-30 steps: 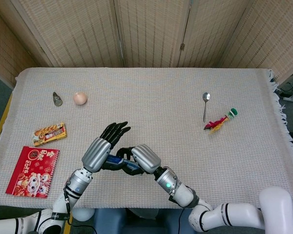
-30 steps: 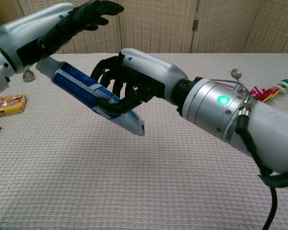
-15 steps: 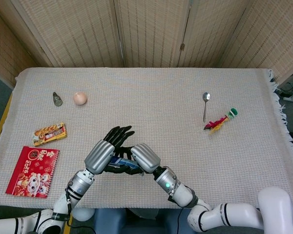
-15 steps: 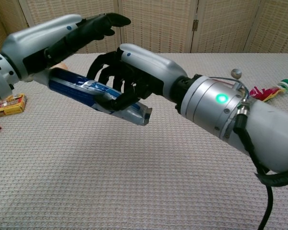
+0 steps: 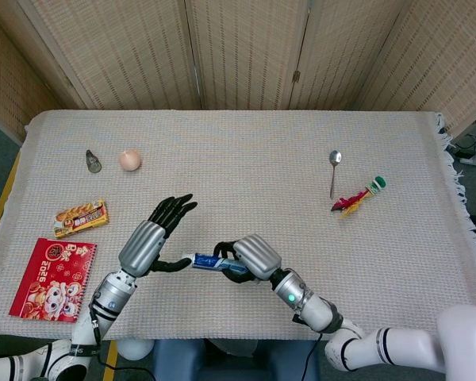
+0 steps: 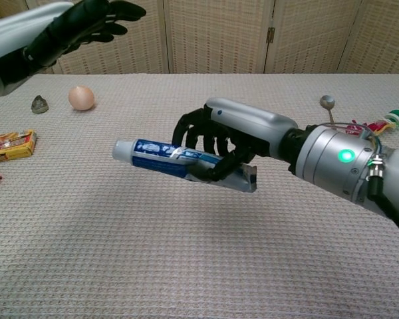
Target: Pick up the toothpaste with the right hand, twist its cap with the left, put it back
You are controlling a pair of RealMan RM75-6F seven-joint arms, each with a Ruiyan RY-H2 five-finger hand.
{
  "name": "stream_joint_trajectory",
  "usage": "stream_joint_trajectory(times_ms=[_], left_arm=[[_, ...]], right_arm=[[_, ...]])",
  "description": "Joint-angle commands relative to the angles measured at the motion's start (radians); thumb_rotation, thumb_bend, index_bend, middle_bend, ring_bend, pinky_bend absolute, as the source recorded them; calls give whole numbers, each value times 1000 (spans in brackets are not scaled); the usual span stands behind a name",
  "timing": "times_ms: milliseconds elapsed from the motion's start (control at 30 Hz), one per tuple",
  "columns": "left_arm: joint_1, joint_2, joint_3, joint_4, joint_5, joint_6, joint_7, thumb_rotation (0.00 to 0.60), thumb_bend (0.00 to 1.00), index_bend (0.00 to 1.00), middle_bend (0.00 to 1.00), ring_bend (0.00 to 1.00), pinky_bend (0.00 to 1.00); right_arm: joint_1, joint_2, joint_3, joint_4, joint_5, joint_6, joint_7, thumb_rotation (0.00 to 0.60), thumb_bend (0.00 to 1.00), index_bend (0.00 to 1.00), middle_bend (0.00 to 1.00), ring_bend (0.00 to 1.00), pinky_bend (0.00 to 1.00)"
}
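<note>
My right hand (image 6: 236, 136) grips a blue and white toothpaste tube (image 6: 165, 156) around its rear half and holds it above the table, nearly level, with the white cap (image 6: 120, 149) pointing left. The head view shows the same right hand (image 5: 254, 255) and tube (image 5: 210, 262) near the table's front edge. My left hand (image 6: 66, 30) hovers at the upper left with its fingers spread, holding nothing and apart from the cap. From the head view the left hand (image 5: 149, 242) lies just left of the cap (image 5: 188, 259).
An egg (image 5: 129, 159) and a small grey object (image 5: 93, 162) lie at the back left. A snack packet (image 5: 80, 217) and a red booklet (image 5: 54, 279) sit at the left edge. A spoon (image 5: 334, 171) and a red and green toy (image 5: 358, 196) lie at the right.
My left hand has come off the tube's cap end and moved slightly to the left. My right hand has shifted right with the tube, which now lies more level.
</note>
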Motion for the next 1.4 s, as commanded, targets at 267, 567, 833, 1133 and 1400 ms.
stream_joint_trajectory(times_ms=[267, 567, 833, 1133, 1400], left_arm=[[32, 29, 16, 46, -47, 1, -4, 0, 90, 35, 50, 2, 0], [75, 62, 17, 100, -102, 23, 6, 0, 93, 20, 50, 5, 0], [136, 101, 14, 147, -157, 77, 26, 132, 96, 30, 50, 17, 0], [231, 168, 39, 157, -196, 140, 46, 600, 155, 55, 51, 41, 0], [320, 177, 100, 149, -148, 231, 93, 600, 157, 70, 62, 51, 0]], right_arm=[[38, 123, -32, -19, 197, -128, -336, 600, 843, 386, 368, 432, 413], [17, 252, -27, -149, 287, -66, -427, 600, 755, 0, 13, 133, 159], [-110, 391, -36, -250, 193, 138, -373, 600, 754, 12, 144, 236, 201], [-302, 506, -101, -265, 55, 368, -264, 600, 754, 152, 232, 293, 235], [-442, 521, -165, -208, -16, 480, -165, 600, 755, 158, 233, 292, 235]])
